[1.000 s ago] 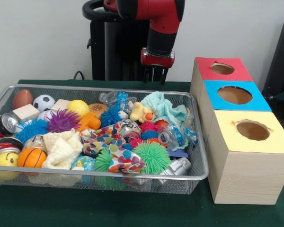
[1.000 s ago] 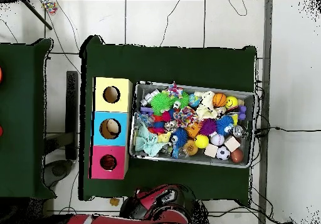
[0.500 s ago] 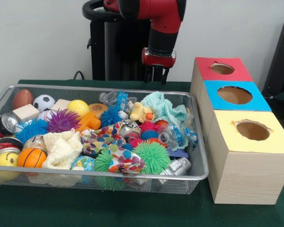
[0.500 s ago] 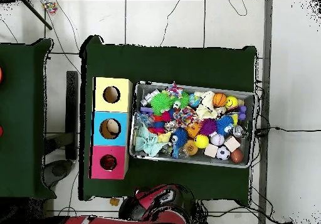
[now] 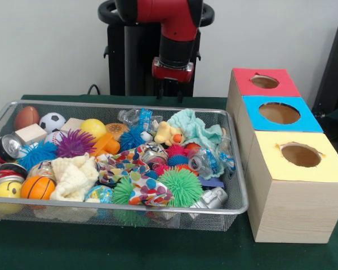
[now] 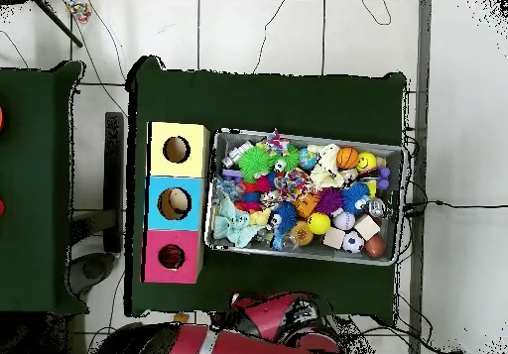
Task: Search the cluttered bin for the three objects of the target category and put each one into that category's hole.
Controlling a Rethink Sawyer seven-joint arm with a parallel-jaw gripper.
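The silver wire-mesh bin (image 5: 118, 104) lies on the green table, full of toys; it also shows in the overhead view (image 6: 303, 255). A yellow duck (image 5: 168, 134) with an orange beak lies near the bin's far rim, beside a teal cloth, and shows in the overhead view (image 6: 260, 217). I cannot make out the tiger or the teddy bear in the clutter. The red-topped box's hole (image 5: 265, 81) is at the far right, also in the overhead view (image 6: 171, 257). My gripper (image 5: 170, 94) hangs open and empty beyond the bin's far rim, behind the duck.
A blue-topped box (image 5: 279, 113) and a yellow-topped box (image 5: 300, 154) stand in a row in front of the red one. In the bin are green spiky balls (image 5: 181, 187), an orange basketball (image 5: 38, 187), a cream cloth (image 5: 74, 177) and cans.
The arm has swung, carrying my gripper to the left in the front view. Nothing in the bin has moved.
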